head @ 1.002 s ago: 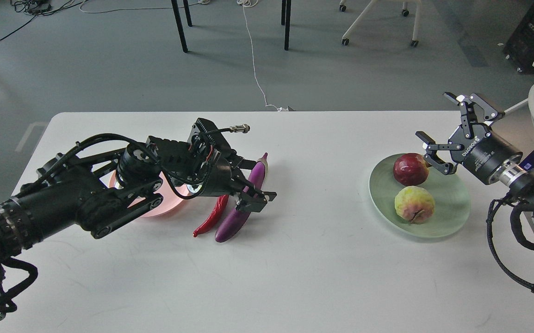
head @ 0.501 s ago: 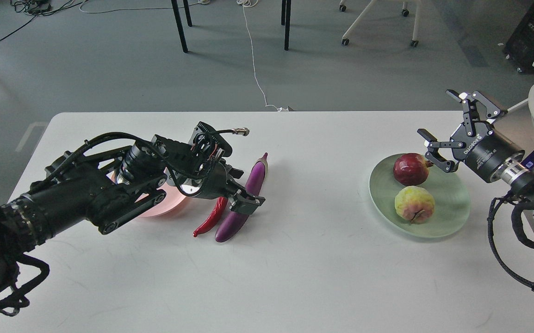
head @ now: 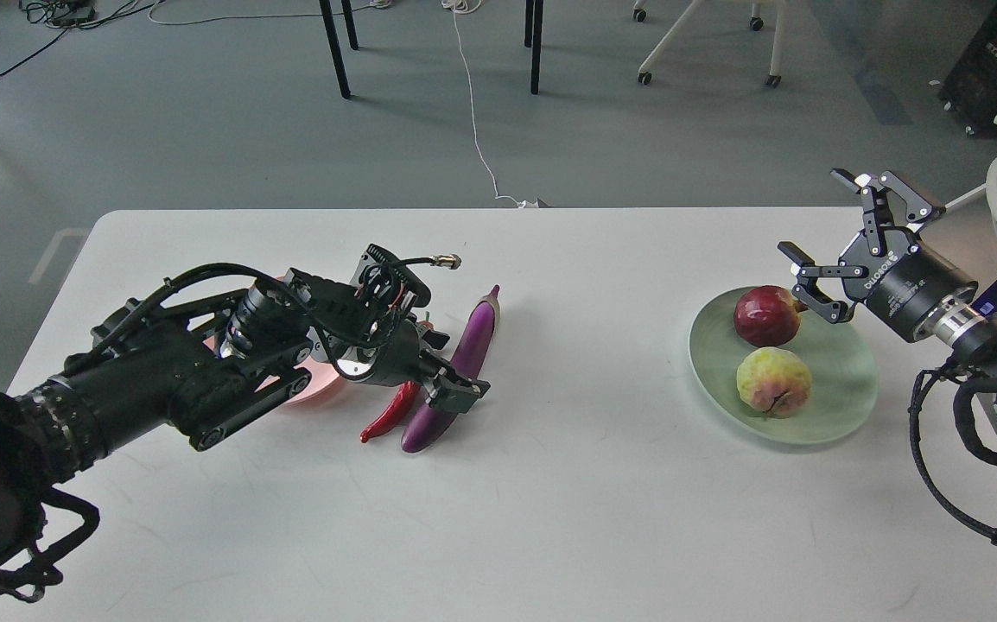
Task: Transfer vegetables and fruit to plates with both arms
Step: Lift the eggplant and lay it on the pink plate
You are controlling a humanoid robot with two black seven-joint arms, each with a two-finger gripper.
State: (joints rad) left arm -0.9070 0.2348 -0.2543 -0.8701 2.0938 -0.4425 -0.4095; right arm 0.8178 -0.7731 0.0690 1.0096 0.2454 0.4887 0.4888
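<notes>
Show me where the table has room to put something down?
The white table is bare between the glossy purple eggplant and the pale green plate, and along the near edge. It is crowded where the left end effector sits over the eggplant, beside the wrinkled red chili pepper and pale pink plate.

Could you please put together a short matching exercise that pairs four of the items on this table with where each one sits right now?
Things:
1. pomegranate
2. yellow-green fruit
3. eggplant
4. chili pepper

Places:
A. on the table, under the left gripper, on the side nearer the pink plate
B. on the green plate, nearer half
C. on the table, the longer of two lying side by side
D. on the green plate, far half, next to the open right gripper

Pairs: 1-D, 2-B, 3-C, 4-A
</notes>
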